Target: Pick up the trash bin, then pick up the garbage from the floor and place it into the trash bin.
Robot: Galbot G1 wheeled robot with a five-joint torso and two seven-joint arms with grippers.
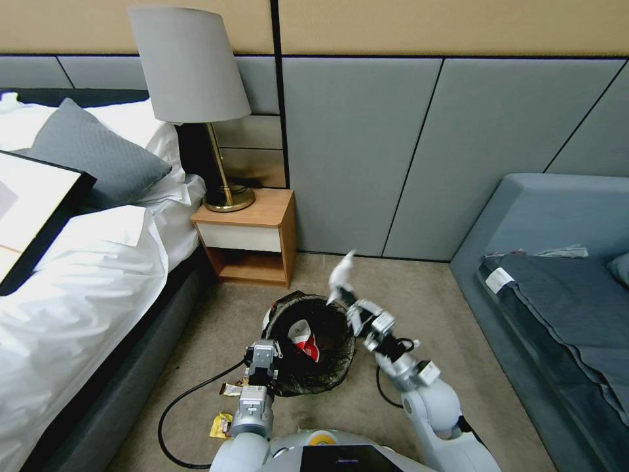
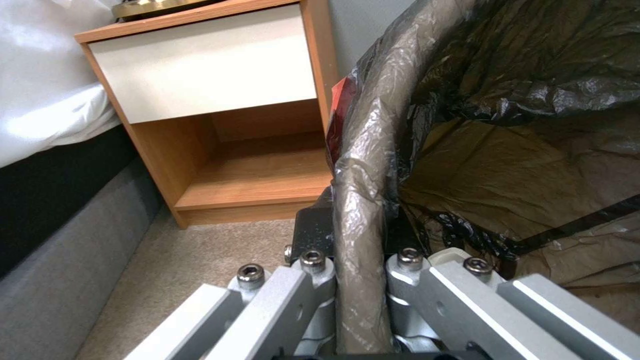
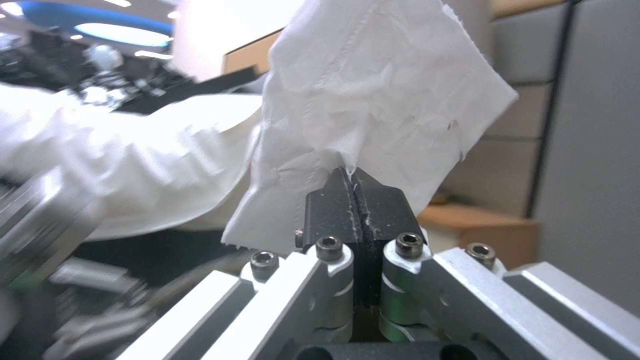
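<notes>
You had crinkled, glossy plastic film lining the bin [image 2: 363,165], wrinkled matt paper [image 3: 373,95] between black pads [image 3: 330,210], brushed metal gripper links, smooth wood-grain nightstand [image 2: 220,165], and rough carpet [image 1: 406,288].

A wooden nightstand [image 1: 246,239] stands on beige carpet [image 1: 419,308] against a grey padded wall [image 1: 367,151]. A brass lamp [image 1: 196,98] sits on it. A white-sheeted bed [image 1: 85,275] lies left of it, a grey sofa [image 1: 557,262] well right.
</notes>
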